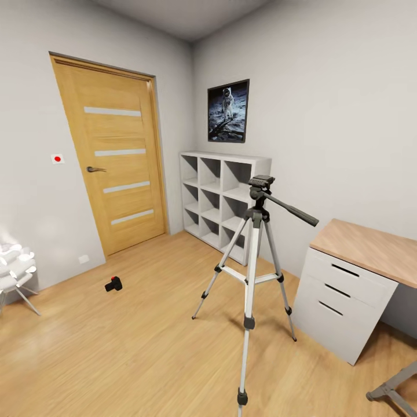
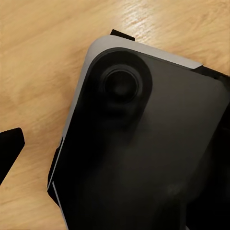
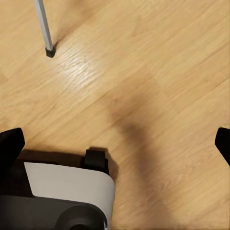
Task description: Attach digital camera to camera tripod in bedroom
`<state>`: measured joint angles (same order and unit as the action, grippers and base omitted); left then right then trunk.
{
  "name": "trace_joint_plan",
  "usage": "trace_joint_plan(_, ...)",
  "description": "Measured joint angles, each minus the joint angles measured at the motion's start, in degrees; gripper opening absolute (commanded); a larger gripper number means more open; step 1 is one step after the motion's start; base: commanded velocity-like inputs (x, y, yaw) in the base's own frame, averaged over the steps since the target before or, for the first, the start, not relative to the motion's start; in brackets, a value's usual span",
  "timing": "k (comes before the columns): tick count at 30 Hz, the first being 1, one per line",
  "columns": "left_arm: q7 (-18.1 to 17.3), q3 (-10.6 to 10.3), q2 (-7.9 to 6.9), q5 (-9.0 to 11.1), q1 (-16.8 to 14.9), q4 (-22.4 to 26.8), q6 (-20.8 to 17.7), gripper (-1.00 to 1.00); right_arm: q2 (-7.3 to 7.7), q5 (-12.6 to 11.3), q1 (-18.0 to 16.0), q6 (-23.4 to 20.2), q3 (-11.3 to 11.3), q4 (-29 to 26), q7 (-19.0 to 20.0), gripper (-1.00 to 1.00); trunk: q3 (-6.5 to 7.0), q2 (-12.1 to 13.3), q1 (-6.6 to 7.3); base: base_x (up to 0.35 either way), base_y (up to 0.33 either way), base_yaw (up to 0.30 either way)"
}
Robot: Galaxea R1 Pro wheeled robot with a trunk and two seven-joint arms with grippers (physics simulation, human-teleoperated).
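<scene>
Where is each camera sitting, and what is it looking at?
Head view: up high on the robot, facing the camera tripod, digital camera and door.
Left wrist view: on the left arm, looking down at the robot's base.
Right wrist view: on the right arm, looking down at a tripod foot.
All share the wood floor.

An oak door with four pale strips and a dark handle stands shut in the left wall. A small white plate with a red dot sits on the wall beside it. A white cube shelf stands in the corner, an astronaut poster hanging above it. At the right is a white worktop with a wood top and three drawers. A white lamp shows at the left edge. The floor is light wood plank.
</scene>
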<state>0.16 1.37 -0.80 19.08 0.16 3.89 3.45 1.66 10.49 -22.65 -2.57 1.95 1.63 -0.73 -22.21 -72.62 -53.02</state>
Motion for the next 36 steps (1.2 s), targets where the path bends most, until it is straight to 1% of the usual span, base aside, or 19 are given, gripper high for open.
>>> trace_joint_plan(4, 0.0, 0.0, 0.00, 0.0, 0.0, 0.0, 0.0, 1.00, 0.01, 0.0, 0.6, 0.1, 0.0, 0.1, 0.2, 1.00, 0.00, 0.0, 0.00, 0.000, 0.000, 0.000)
trace_joint_plan(5, 0.0, 0.4, -0.12, 0.2, 0.0, 0.0, 0.1, 1.00, -0.06, -0.1, 1.3, -0.4, 0.0, 0.2, -0.5, 1.00, 0.00, 0.0, 0.00, 0.000, 0.000, 0.000)
trace_joint_plan(8, 0.0, 0.5, -0.16, 0.3, 0.0, 0.0, 0.1, 1.00, -0.04, -0.2, 1.6, -2.2, 0.0, 0.2, -0.7, 1.00, 0.00, 0.0, 0.00, 0.000, 0.000, 0.082)
trace_joint_plan(11, 0.0, 0.6, -0.22, 0.4, 0.0, 0.0, 0.1, 1.00, -0.06, -0.1, 2.2, -2.8, 0.0, 0.2, -0.8, 1.00, 0.00, 0.0, 0.00, 0.000, 0.000, 0.197)
trace_joint_plan(12, 0.1, 0.7, -0.24, 0.4, 0.0, 0.0, 0.2, 1.00, -0.13, 0.1, 3.4, -2.9, 0.0, 0.2, -0.8, 1.00, -0.01, 0.0, 0.00, 0.000, 0.000, 0.245)
trace_joint_plan(16, 0.1, 0.7, -0.26, 0.4, 0.0, 0.0, 0.2, 1.00, -0.34, 0.3, 4.6, -3.0, -0.1, 0.2, -0.9, 1.00, 0.00, 0.0, 0.00, 0.000, 0.000, 0.257)
trace_joint_plan(21, 0.1, 0.7, -0.34, 1.3, 0.0, 0.1, 0.2, 1.00, -0.29, 0.5, 5.4, -3.0, -0.2, 0.2, -0.9, 1.00, 0.00, 0.0, 0.00, 0.000, 0.000, 0.268)
trace_joint_plan(24, 0.1, 0.7, -0.39, 2.3, 0.0, 0.0, 0.2, 1.00, -0.23, 0.5, 5.5, -3.0, -0.2, 0.1, -0.8, 1.00, 0.00, 0.0, 0.00, 0.000, 0.000, 0.271)
trace_joint_plan(25, 0.1, 0.7, -0.44, 3.4, 0.0, 0.1, 0.2, 1.00, -0.20, 0.6, 5.6, -3.0, -0.3, 0.1, -0.8, 1.00, 0.00, 0.0, 0.00, 0.000, 0.000, 0.272)
trace_joint_plan(27, 0.1, 0.7, -0.52, 4.5, 0.0, 0.1, 0.2, 1.00, -0.19, 0.8, 5.6, -3.0, -0.4, 0.1, -0.7, 1.00, 0.00, 0.0, 0.00, 0.000, 0.000, 0.273)
trace_joint_plan(28, 0.1, 0.7, -0.63, 6.2, 0.0, 0.0, 0.2, 1.00, -0.18, 1.6, 5.6, -3.1, -0.4, 0.1, -0.6, 1.00, 0.00, 0.0, 0.00, 0.000, 0.000, 0.273)
trace_joint_plan(34, 0.1, 0.7, -0.75, 9.4, 0.0, 0.0, 0.2, 1.00, -0.24, 5.1, 5.7, -3.1, -0.4, 0.2, -0.3, 1.00, 0.00, 0.0, 0.00, 0.000, 0.000, 0.273)
trace_joint_plan(35, 0.1, 0.7, -0.76, 9.8, 0.0, 0.0, 0.2, 1.00, -0.24, 5.8, 5.7, -3.0, -0.4, 0.2, -0.3, 1.00, 0.00, 0.0, 0.00, 0.000, 0.000, 0.273)
trace_joint_plan(36, 0.1, 0.7, -0.77, 10.5, 0.0, 0.0, 0.2, 1.00, -0.28, 7.1, 5.8, -3.0, -0.5, 0.2, -0.2, 1.00, 0.00, 0.0, 0.00, 0.000, 0.000, 0.273)
